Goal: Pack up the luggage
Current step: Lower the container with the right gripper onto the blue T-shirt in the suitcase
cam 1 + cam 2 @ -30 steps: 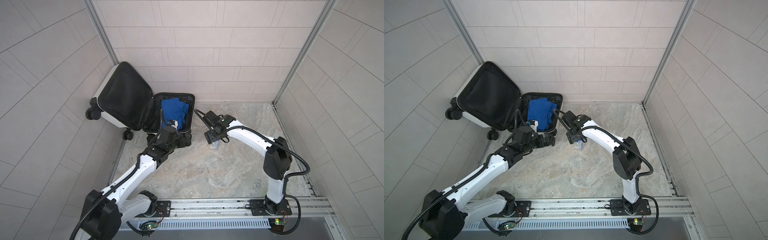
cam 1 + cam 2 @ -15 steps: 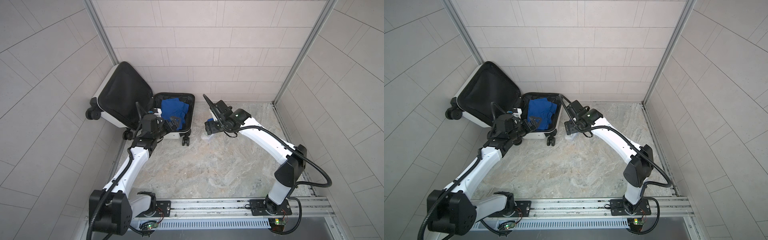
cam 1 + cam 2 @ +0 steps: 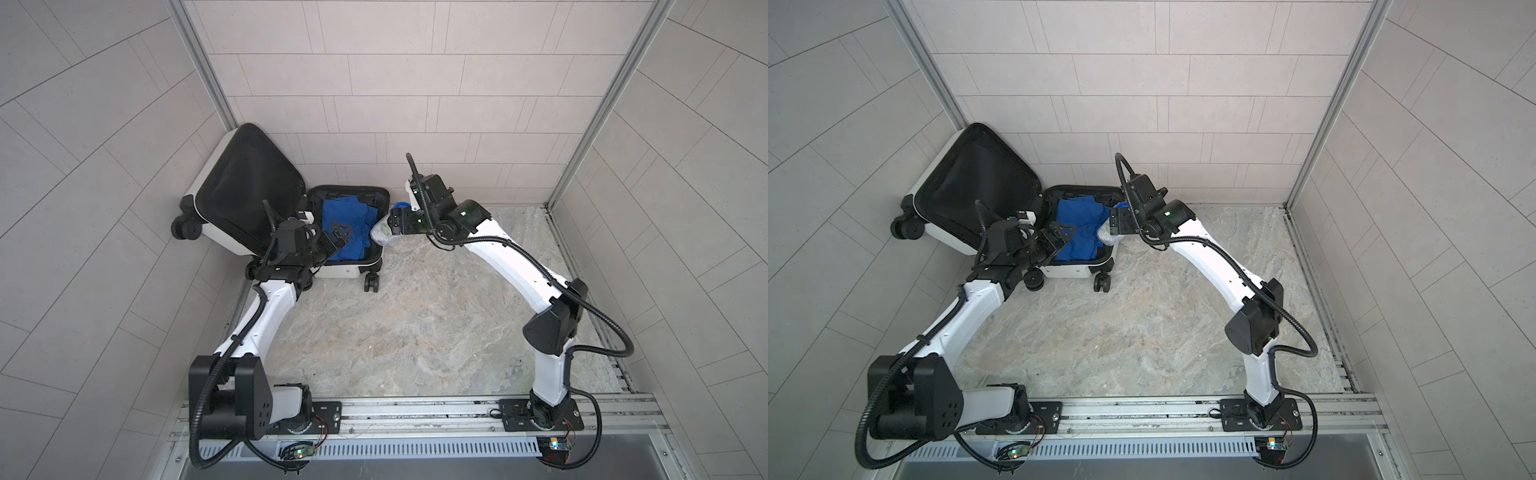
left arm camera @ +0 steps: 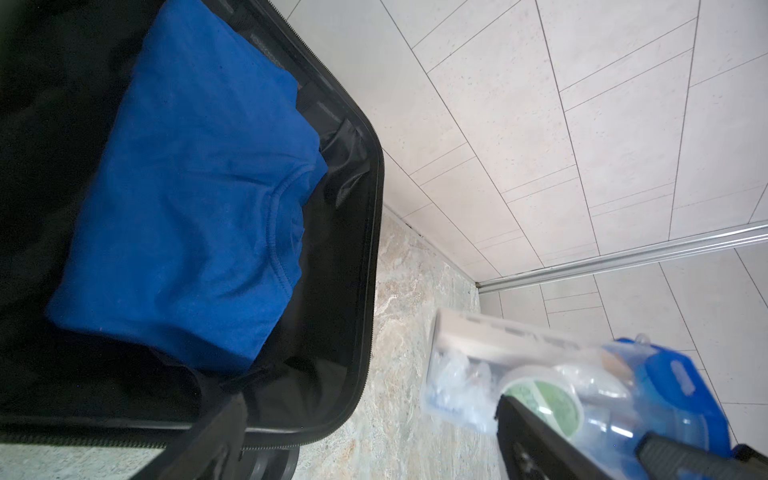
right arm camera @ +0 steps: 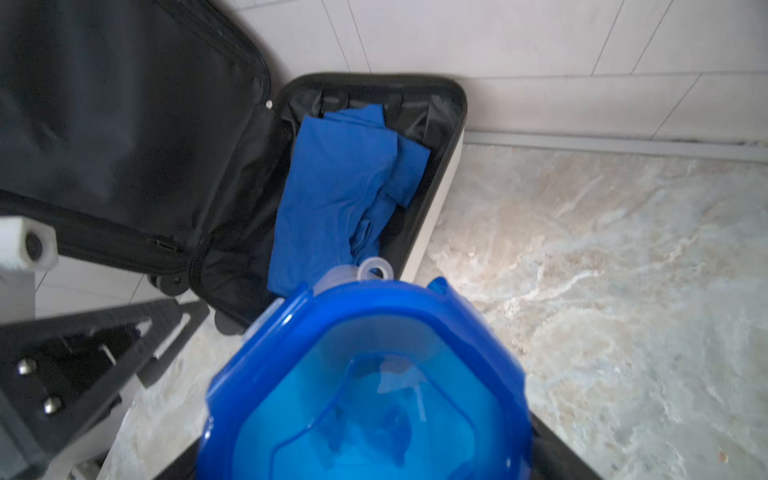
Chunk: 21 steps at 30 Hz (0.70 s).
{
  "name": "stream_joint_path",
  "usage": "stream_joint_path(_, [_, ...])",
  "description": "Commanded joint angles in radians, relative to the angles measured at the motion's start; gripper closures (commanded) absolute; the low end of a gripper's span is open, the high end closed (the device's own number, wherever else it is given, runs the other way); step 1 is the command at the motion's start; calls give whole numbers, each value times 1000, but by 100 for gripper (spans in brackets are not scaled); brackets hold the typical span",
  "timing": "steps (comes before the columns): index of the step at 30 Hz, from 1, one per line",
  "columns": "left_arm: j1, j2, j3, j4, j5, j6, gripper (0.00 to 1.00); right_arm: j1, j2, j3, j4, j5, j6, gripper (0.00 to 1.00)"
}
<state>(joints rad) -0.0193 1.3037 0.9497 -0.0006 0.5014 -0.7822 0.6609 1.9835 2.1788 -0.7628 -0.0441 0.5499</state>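
One blue shirt (image 3: 344, 226) inside luggage (image 3: 347, 272); clear container (image 3: 382, 235) near rim

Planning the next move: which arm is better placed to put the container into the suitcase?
Right. The right gripper holds the blue-lidded container at the luggage rim, beside the blue shirt; the left gripper hovers over it, fingers open, empty.

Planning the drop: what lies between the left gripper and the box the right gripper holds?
The blue shirt in the open suitcase, shown in both top views.
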Motion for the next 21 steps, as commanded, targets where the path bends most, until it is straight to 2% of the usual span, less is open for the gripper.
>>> stream_joint_path(1, [0, 2, 3, -16, -7, -5, 0, 33, 84, 172, 10, 106, -62, 36])
stream_joint_path(7, [1, 5, 18, -134, -60, 52, 0, 104, 290, 451, 3, 324, -284, 37])
stream_joint_path(15, [-36, -34, -5, -224, -119, 143, 0, 137, 385, 470, 131, 459, -455, 36])
stream_joint_path(21, [-35, -29, -18, -228, -91, 136, 0, 137, 453, 473, 227, 478, -532, 35])
